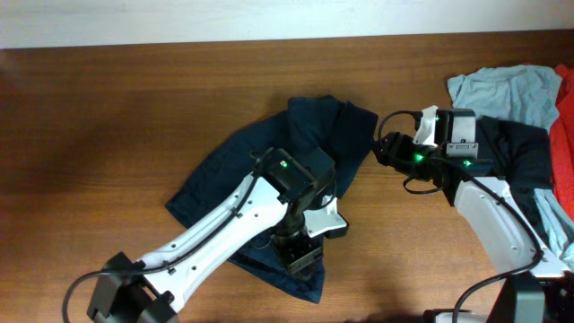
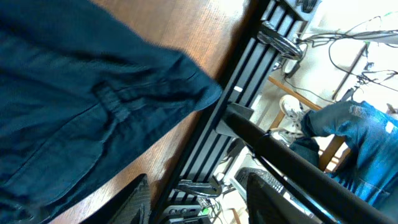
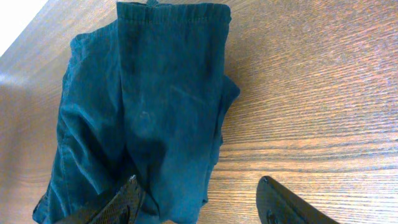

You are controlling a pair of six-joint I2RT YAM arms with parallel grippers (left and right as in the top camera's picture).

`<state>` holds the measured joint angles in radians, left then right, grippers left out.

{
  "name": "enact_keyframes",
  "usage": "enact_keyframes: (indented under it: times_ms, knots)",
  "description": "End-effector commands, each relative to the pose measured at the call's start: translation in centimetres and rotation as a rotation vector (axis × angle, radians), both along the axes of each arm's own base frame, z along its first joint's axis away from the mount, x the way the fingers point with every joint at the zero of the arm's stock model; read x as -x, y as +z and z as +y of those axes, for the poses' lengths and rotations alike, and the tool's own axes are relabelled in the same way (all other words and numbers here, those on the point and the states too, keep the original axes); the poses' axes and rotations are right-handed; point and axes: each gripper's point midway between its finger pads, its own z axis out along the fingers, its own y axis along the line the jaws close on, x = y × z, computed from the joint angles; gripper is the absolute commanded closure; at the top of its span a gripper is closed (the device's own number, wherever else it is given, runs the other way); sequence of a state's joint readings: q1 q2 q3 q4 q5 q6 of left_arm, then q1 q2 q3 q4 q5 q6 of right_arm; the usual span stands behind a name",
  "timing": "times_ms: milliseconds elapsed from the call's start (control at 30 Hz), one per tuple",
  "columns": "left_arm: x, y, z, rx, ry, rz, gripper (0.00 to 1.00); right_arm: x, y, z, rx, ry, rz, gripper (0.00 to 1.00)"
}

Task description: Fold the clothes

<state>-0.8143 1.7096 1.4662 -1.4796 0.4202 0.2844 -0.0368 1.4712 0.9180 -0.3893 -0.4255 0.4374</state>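
The shorts lie rumpled and partly folded at the middle of the table; with the left gripper and right gripper both parted and holding nothing, you risk pinching a single layer and dragging the fold open.

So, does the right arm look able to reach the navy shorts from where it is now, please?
Probably yes: the right gripper hangs open right at the edge of the shorts, with only bare table beside it.

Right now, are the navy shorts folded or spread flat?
Partly folded: the navy shorts lie rumpled, one layer doubled over the rest, neither flat nor neat.
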Motion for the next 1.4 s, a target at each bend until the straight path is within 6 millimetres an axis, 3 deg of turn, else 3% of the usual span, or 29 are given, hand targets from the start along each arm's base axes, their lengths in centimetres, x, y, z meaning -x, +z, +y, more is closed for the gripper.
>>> enact_keyframes:
  times_ms: [0, 33, 200, 233, 333, 400, 467, 567, 667, 833, 933, 967, 1000, 1067, 1233, 1367]
  knots:
    - [-2.4, 1.7, 0.1, 0.026, 0.054, -0.069, 0.49, -0.5, 1.5, 0.0, 0.0, 0.01, -0.046, 0.35]
    - [-2.8, 2.0, 0.1, 0.034, 0.063, -0.077, 0.49, -0.5, 1.5, 0.0, -0.001, 0.012, -0.046, 0.35]
    - [-11.0, 5.5, 3.2, -0.056, 0.336, -0.349, 0.5, -0.3, 2.1, 2.3, -0.021, 0.079, -0.06, 0.36]
    - [-14.0, 7.0, 5.1, -0.092, 0.47, -0.444, 0.5, -0.4, 2.8, 3.8, -0.021, 0.119, -0.079, 0.36]
    - [-19.1, 9.7, 9.4, -0.108, 0.778, -0.559, 0.5, -0.6, 4.7, 8.1, 0.025, 0.212, -0.135, 0.36]
    - [-21.9, 10.5, 12.7, -0.087, 0.967, -0.578, 0.38, -0.3, 5.1, 10.7, 0.102, 0.244, -0.166, 0.37]
    - [-23.6, 10.9, 15.3, -0.028, 1.075, -0.547, 0.38, -0.1, 4.5, 11.7, 0.199, 0.196, -0.162, 0.37]
    - [-24.3, 11.2, 17.3, 0.031, 1.151, -0.499, 0.38, 0.3, 3.1, 12.8, 0.203, 0.165, -0.116, 0.37]
    - [-24.5, 11.2, 18.7, 0.026, 1.182, -0.5, 0.38, 1.2, 0.7, 15.1, 0.185, 0.22, -0.056, 0.37]
    - [-24.7, 11.3, 18.8, 0.029, 1.186, -0.505, 0.38, 1.7, -1.9, 16.8, 0.211, 0.243, -0.013, 0.37]
    - [-24.7, 11.3, 18.8, 0.029, 1.186, -0.505, 0.37, 2.0, -2.1, 17.1, 0.21, 0.254, -0.008, 0.54]
    - [-24.7, 11.3, 18.8, 0.029, 1.186, -0.504, 0.37, 1.9, -2.1, 17.1, 0.212, 0.252, -0.008, 0.69]
    - [-24.7, 11.2, 18.8, 0.029, 1.186, -0.505, 0.37, 1.9, -2.3, 16.7, 0.226, 0.243, -0.001, 0.81]
    - [-24.7, 11.2, 18.8, 0.029, 1.186, -0.504, 0.37, 2.1, -2.4, 15.3, 0.26, 0.216, 0.028, 0.96]
    - [-24.8, 11.3, 18.8, 0.031, 1.186, -0.508, 0.32, 1.9, -0.3, 12.3, 0.269, 0.15, 0.027, 0.96]
    - [-24.9, 11.4, 18.8, 0.035, 1.187, -0.514, 0.31, 2.8, 1.7, 6.0, 0.354, 0.003, 0.064, 0.96]
